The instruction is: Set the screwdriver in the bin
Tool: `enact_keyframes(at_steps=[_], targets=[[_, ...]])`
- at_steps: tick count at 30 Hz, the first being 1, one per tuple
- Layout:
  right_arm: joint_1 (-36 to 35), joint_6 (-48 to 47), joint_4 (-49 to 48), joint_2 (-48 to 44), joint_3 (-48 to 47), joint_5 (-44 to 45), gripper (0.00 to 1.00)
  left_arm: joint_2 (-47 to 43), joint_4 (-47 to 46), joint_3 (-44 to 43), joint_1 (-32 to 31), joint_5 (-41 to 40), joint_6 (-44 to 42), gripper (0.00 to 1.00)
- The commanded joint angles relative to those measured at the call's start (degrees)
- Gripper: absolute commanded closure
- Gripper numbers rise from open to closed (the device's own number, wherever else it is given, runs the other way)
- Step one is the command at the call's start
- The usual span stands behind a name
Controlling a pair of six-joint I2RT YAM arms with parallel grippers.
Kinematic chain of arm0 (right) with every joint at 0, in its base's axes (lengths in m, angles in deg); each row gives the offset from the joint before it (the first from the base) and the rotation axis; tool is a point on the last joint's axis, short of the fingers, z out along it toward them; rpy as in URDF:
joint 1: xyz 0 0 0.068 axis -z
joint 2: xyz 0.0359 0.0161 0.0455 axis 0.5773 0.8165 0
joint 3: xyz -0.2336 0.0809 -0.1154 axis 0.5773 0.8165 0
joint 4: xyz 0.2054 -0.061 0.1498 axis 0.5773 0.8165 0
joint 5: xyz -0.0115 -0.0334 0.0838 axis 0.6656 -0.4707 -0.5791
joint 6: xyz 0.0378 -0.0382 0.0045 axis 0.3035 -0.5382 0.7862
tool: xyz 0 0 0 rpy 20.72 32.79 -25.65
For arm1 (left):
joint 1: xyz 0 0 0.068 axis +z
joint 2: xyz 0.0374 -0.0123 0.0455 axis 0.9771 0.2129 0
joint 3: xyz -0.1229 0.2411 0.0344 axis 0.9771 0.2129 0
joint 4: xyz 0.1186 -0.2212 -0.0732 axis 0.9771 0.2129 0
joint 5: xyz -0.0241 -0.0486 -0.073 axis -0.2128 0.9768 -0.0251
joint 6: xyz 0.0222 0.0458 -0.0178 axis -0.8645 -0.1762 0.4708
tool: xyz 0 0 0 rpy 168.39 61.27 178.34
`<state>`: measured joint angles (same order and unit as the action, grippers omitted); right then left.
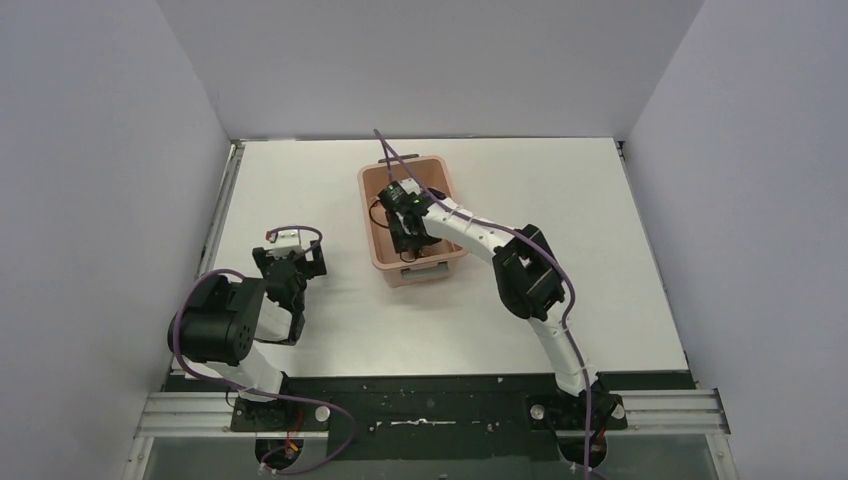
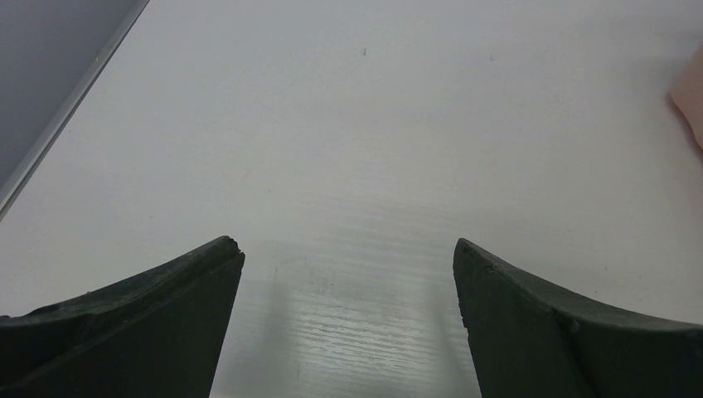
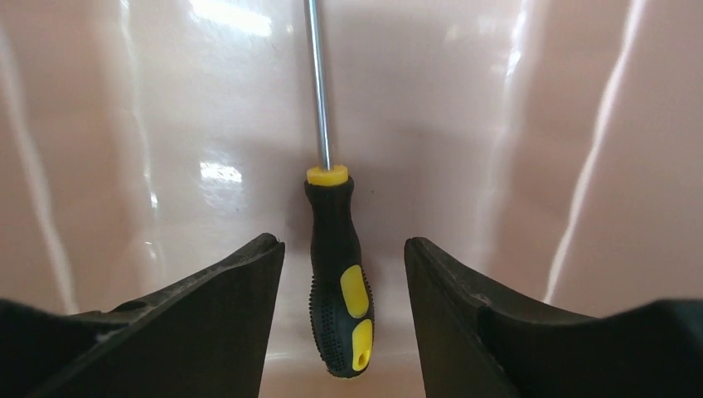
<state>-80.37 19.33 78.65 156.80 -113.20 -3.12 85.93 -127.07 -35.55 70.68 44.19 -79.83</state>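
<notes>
The bin (image 1: 425, 275) stands on the white surface (image 1: 560, 200), toward its far side, with one short end facing the arm bases. The right arm reaches from the near right of the bin over the rim, and the right hand (image 1: 405, 235) is down inside the bin, covering much of its floor in the overhead view.

The right wrist view shows the inside of the bin (image 3: 497, 124), glossy pink on all sides. The screwdriver (image 3: 332, 232) lies there on the bin's floor. Its black handle with yellow patches is nearest the camera, and the thin metal shaft runs straight away from it, out of the top of the view. The right hand (image 3: 344, 245) is open. Its two dark fingers (image 3: 207, 323) stand on either side of the handle, and a strip of pink shows between the handle and each finger, so nothing is gripped.

The left hand (image 1: 295, 250) is left of the bin and well apart from it, above the bare surface (image 2: 348, 124). In its wrist view the left hand (image 2: 346, 245) is wide open and holds nothing. A corner of the bin (image 2: 692, 99) just shows at the right edge. A purple cable (image 1: 400, 158) arches over the far end of the bin.
</notes>
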Motion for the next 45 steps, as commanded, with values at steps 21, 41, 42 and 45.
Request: enact_keyframes(at_steps=[21, 41, 42, 45], targets=[[10.7, -16.1, -19.1, -40.3, 18.0, 1.6, 0.00, -1.2, -1.2, -1.6, 0.4, 1.1, -0.7, 0.03], [35.1, -12.5, -51.7, -66.6, 79.5, -5.7, 0.00, -1.2, -1.0, -1.7, 0.5, 1.5, -0.6, 0.03], [35.3, -12.5, -51.7, -66.4, 79.7, -5.7, 0.00, -1.2, -1.0, -1.7, 0.5, 1.5, -0.6, 0.03], [35.4, -12.7, -51.5, -65.5, 79.7, -6.1, 0.00, -1.1, -1.0, -1.7, 0.6, 1.5, -0.6, 0.03]])
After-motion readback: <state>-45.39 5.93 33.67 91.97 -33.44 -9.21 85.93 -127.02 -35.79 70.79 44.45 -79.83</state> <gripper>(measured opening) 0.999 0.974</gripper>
